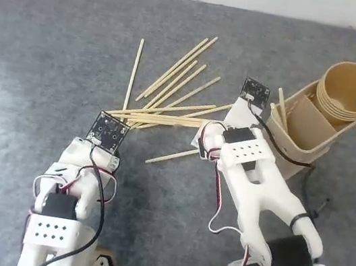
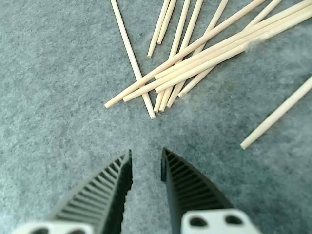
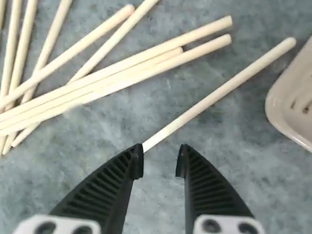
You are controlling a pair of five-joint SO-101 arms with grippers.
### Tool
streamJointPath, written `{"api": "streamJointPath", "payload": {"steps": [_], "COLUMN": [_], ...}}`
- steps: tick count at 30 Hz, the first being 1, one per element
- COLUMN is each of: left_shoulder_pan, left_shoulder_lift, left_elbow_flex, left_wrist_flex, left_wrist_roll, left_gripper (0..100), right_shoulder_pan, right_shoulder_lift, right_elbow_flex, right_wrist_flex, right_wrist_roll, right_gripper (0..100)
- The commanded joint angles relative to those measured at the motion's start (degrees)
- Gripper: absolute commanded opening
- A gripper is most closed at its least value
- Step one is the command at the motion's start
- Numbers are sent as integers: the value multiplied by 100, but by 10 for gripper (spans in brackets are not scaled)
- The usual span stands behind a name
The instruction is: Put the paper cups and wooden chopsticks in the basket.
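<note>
Left jaws, black and ribbed inside, stand a little apart and hold nothing, low over the grey felt-covered bench (image 2: 58, 97). Right jaws are also apart and empty. In the right wrist view the near end of one pale round wooden chopstick (image 3: 219, 93) lies just at the tip of one jaw, and I cannot tell if it touches. The far end of this chopstick is near a corner of the beige rectangular basket (image 3: 292, 105).

In the high view the white left arm (image 1: 74, 184) is on the side away from the basket, and the white right arm (image 1: 258, 187) is just beside it. Between the two arms one chopstick (image 1: 171, 156) lies alone on the bench. Beyond it is the loose pile of wooden chopsticks (image 1: 168, 109). Three or four lie together almost as a bundle and about five more spread beyond them like a fan. One more (image 1: 134, 74) crosses the end of the bundle on the left arm's side. With the two single ones I count about eleven on the bench, but where they cross the number is not sure.

On the right is the basket, which has compartments. At least one chopstick (image 1: 282, 108) stands tilted in the compartment nearest to the pile. At the far end sits one upright stack of brown paper cups (image 1: 349, 90), with about four rims visible.
</note>
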Motion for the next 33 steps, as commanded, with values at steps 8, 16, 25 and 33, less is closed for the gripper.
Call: {"api": "streamJointPath", "payload": {"steps": [8,16,25,33], "left_shoulder_pan": [-9,-9,-9,-9], "left_shoulder_lift": [-35,-35,-35,-35], "left_elbow_flex": [-31,-31,-31,-31], "left_wrist_flex": [-123,-123,-123,-123], "left_wrist_roll": [53,44,44,35], "left_gripper": [101,101,101,101], "right_shoulder_pan": [48,75,391,391], "right_shoulder_lift": [66,884,971,1024], "right_elbow_flex": [18,-273,-571,-659], "right_wrist_flex": [-479,-479,-435,-470], "right_wrist_roll": [-554,-642,-642,-642], "right_gripper": [122,122,121,119]}}
